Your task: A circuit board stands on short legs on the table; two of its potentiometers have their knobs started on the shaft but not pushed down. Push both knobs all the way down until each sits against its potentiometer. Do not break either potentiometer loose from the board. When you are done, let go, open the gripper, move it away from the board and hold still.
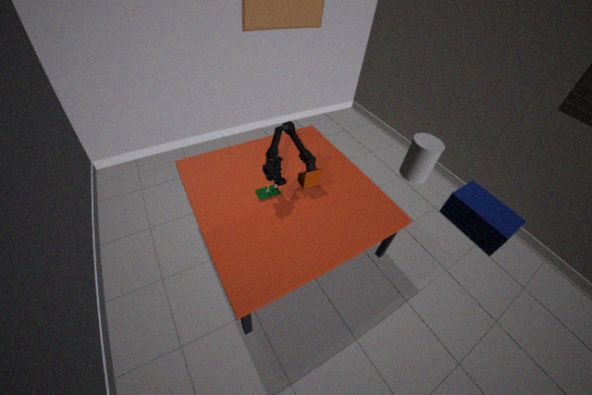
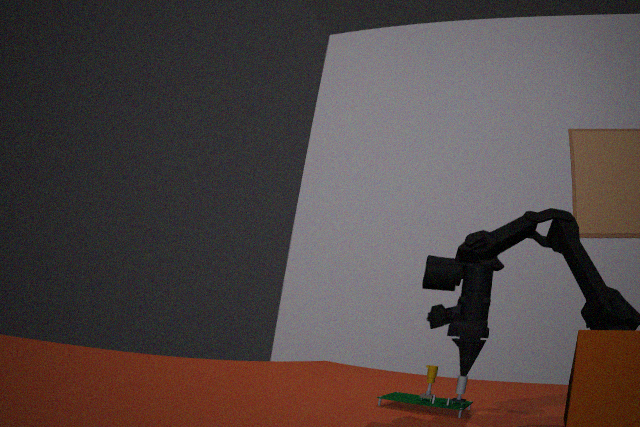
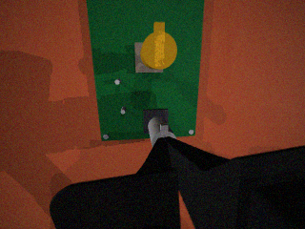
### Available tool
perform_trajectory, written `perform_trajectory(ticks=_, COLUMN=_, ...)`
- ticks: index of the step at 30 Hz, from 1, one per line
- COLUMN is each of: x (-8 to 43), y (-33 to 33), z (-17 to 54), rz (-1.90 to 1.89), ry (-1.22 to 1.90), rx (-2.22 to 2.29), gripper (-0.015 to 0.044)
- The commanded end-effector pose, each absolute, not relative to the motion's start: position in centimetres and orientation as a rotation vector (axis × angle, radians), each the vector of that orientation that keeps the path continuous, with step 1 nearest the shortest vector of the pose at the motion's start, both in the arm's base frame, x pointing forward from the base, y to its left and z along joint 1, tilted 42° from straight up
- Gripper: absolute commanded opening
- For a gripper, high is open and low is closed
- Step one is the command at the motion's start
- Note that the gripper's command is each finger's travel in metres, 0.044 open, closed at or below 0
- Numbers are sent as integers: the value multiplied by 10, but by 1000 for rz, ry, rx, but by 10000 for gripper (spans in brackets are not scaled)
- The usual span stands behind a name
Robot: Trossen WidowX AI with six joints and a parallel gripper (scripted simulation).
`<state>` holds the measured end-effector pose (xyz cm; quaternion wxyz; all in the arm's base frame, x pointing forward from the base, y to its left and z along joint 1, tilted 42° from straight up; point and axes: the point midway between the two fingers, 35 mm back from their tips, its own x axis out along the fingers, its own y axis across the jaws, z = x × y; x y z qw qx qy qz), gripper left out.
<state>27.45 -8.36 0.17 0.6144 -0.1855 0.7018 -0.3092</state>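
Note:
The green circuit board point(image 1: 261, 195) point(image 2: 398, 398) point(image 3: 107, 29) stands on short legs. The yellow knob point(image 2: 432, 373) point(image 3: 158, 52) stands high on its shaft, with a clear gap above its light grey potentiometer point(image 3: 141, 67). The light grey knob point(image 2: 461, 385) point(image 3: 153, 130) stands near the board's end, above a dark potentiometer point(image 3: 152, 114); a short piece of shaft shows beneath it. My gripper point(image 2: 464, 374) point(image 3: 163, 143) is shut and empty, pointing down. Its tips are at the top of the light grey knob and look to touch it. They hide part of that knob in the wrist view.
Two small pins point(image 3: 117, 82) point(image 3: 123, 111) stand on the board beside the potentiometers. An orange block point(image 1: 312, 178) point(image 2: 604, 375) is at the arm's base on the orange table point(image 1: 305, 232). A grey cylinder point(image 1: 420, 158) and a blue box point(image 1: 487, 211) are on the floor.

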Motion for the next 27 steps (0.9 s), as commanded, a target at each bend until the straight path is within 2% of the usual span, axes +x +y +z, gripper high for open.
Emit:
perform_trajectory(ticks=1, x=275, y=-84, z=2, rz=-711, ry=1617, rx=-434, gripper=0)
perform_trajectory(ticks=27, x=274, y=-87, z=-1, rz=-711, ry=1617, rx=-434, gripper=0)
